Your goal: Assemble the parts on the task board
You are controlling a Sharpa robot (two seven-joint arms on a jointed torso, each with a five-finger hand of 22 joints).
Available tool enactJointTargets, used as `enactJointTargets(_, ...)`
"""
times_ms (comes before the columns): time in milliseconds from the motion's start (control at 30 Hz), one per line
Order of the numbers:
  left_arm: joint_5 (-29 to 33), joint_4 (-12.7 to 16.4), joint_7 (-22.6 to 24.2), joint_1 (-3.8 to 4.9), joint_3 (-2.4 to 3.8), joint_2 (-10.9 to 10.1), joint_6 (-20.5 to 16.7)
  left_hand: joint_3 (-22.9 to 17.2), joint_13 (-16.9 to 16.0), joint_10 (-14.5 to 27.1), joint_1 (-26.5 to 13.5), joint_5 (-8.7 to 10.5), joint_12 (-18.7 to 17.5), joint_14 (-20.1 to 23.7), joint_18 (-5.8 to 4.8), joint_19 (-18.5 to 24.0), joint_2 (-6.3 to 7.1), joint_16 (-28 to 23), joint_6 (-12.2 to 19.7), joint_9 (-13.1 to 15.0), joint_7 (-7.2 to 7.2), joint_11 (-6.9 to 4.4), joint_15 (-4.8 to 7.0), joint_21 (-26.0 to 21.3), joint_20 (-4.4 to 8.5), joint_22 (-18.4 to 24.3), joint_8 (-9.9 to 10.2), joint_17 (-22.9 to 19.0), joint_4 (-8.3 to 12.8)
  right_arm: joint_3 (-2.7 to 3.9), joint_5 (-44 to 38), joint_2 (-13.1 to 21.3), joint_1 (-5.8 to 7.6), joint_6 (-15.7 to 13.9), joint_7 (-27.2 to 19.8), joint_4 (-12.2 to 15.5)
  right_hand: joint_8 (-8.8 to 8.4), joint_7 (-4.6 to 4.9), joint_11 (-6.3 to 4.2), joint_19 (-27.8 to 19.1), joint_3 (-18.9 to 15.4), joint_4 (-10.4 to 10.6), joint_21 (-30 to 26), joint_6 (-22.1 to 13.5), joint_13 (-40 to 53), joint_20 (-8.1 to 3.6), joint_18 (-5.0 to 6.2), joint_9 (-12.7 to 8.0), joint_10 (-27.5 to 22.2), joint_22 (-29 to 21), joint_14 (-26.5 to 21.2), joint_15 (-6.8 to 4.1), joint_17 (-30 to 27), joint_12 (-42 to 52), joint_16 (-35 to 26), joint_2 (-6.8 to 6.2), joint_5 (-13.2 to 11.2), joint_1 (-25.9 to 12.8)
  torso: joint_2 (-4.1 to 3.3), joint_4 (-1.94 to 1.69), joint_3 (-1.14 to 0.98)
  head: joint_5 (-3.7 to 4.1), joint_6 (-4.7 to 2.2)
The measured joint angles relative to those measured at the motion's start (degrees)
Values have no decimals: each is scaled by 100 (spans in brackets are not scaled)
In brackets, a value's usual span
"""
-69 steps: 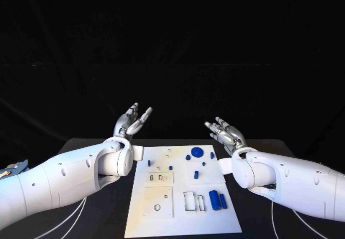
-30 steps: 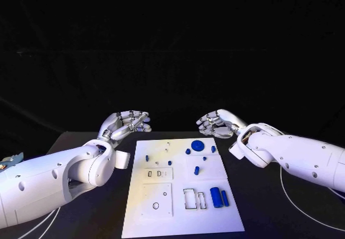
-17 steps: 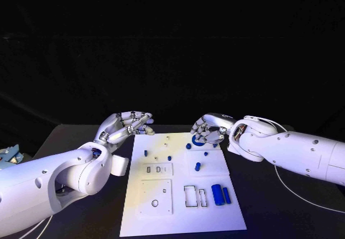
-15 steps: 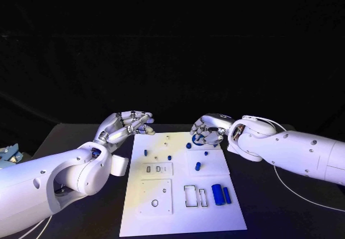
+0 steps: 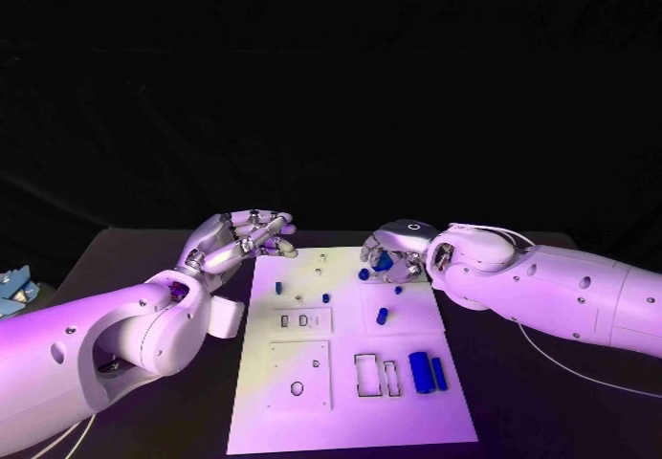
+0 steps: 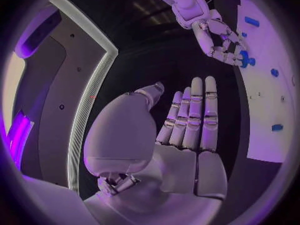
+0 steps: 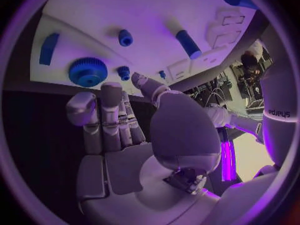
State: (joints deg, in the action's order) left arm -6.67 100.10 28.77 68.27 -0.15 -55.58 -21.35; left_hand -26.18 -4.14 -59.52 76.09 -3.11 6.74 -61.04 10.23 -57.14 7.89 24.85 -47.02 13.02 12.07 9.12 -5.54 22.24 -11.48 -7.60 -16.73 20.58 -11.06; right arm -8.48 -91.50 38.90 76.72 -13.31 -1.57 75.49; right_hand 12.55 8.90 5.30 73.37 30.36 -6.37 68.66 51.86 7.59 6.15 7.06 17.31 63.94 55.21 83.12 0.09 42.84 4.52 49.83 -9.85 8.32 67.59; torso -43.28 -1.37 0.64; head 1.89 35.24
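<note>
the white board [image 5: 352, 382] lies flat in the middle of the black table [image 5: 552, 411], long side running away from the robot. small blue parts sit on it: a toothed blue wheel [image 7: 88, 71] near the board's far right corner, a small blue knob [image 7: 125, 37] and a short blue peg [image 7: 189, 44] further in from that corner, another tiny blue stud [image 7: 124, 73] just beside the wheel, and a flat blue bar [image 7: 48, 48] near the far edge. two thicker blue cylinders [image 5: 428, 372] lie side by side on the board's near right part, just beside a pair of upright rectangular slots [image 5: 375, 375]. a lone blue peg [image 5: 383, 316] stands near the board's centre, and two small blue pieces [image 5: 278, 287] sit on its left half.

the right hand [image 5: 390, 254] hangs over the board's far right corner, right above the wheel, fingers apart and bent downward, holding nothing; whether the tips touch the wheel cannot be told. the left hand [image 5: 237, 242] is raised high near the board's far left corner, fingers straight and close together, thumb apart, nothing in it.
</note>
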Motion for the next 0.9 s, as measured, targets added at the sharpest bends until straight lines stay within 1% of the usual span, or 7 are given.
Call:
enactJointTargets(233, 10, 21, -24, 15, -1, -18, 23, 0, 6, 0, 0, 0, -16, 0, 0, 0, 0, 0, 0, 0, 0, 0, 0, 0, 0, 0, 0, 11, 0, 0, -188, -71, 2, 25, 95, -14, 0, 18, -7, 100, 16, 48, 192, -20, 41, 4, -5, 52, -9, 276, 20, 21, 263, 69, 308, 0, 0, 0, -60, -23, 4, -5, 6)
enactJointTargets(267, 11, 23, -28, 17, -1, -19, 26, 0, 6, 0, 0, 0, -16, 0, 0, 0, 0, 0, 0, 0, 0, 0, 0, 0, 0, 0, 0, 11, 0, 0, -207, -77, 2, 26, 103, -14, 0, 18, -7, 139, 23, 55, 225, -20, 48, 2, -67, 63, -9, 331, 21, 21, 317, 89, 368, 0, 0, 0, -67, -26, 5, -6, 11)
enactJointTargets(300, 12, 23, -31, 20, -1, -21, 29, 0, 6, 0, 0, 0, -16, 0, 0, 0, 0, 0, 0, 0, 0, 0, 0, 0, 0, 0, 0, 17, 0, 0, -225, -83, 2, 26, 111, -14, 0, 18, -7, 158, 23, 55, 270, -20, 55, 14, -89, 73, -9, 394, 33, 8, 383, 102, 445, 0, 0, 0, -73, -27, 5, -7, 15)
enactJointTargets(600, 23, 20, -57, 37, -1, -25, 46, 0, 6, 0, 0, 0, -42, 0, 0, 0, 0, 22, 0, -1, 0, 0, 0, 22, 0, 1, 24, 39, 0, 0, -327, -122, 3, 25, 165, -29, 3, 18, -7, 184, 89, 120, 352, -20, 84, 0, -89, 119, -8, 526, 41, 0, 505, 149, 609, 39, -28, 38, -120, -40, 4, 1, 44)
enactJointTargets(733, 29, 20, -69, 40, 0, -25, 55, 0, 5, 0, 0, 0, -42, 0, 0, 0, 0, 22, 0, -1, 0, 0, 0, 22, 0, 1, 24, 39, 0, 0, -353, -141, 4, 30, 181, -57, 30, 12, -7, 205, 112, 143, 377, -15, 96, 21, -90, 148, -8, 585, 41, 0, 549, 178, 664, 41, -28, 40, -138, -43, 3, 9, 53)
enactJointTargets(867, 33, 20, -79, 43, 0, -26, 67, 0, 5, 0, 0, 0, -42, 0, -1, 0, 0, 22, 0, -1, 0, 0, 0, 22, 0, 1, 24, 39, 0, 0, -375, -163, 4, 50, 194, -75, 78, -27, -7, 217, 135, 166, 423, 38, 119, 9, -89, 177, -8, 648, 41, 0, 595, 237, 753, 62, -49, 61, -154, -45, 2, 9, 60)
enactJointTargets(900, 34, 21, -81, 44, 0, -26, 69, 0, 5, 0, 0, 0, -42, 0, -1, 0, 0, 22, 0, -2, 0, 0, 0, 22, 0, 1, 24, 38, 0, 0, -380, -168, 4, 56, 196, -77, 90, -6, -7, 225, 135, 166, 446, 68, 127, 1, -89, 188, -8, 677, 41, 0, 614, 238, 775, 62, -49, 61, -157, -46, 2, 7, 65)
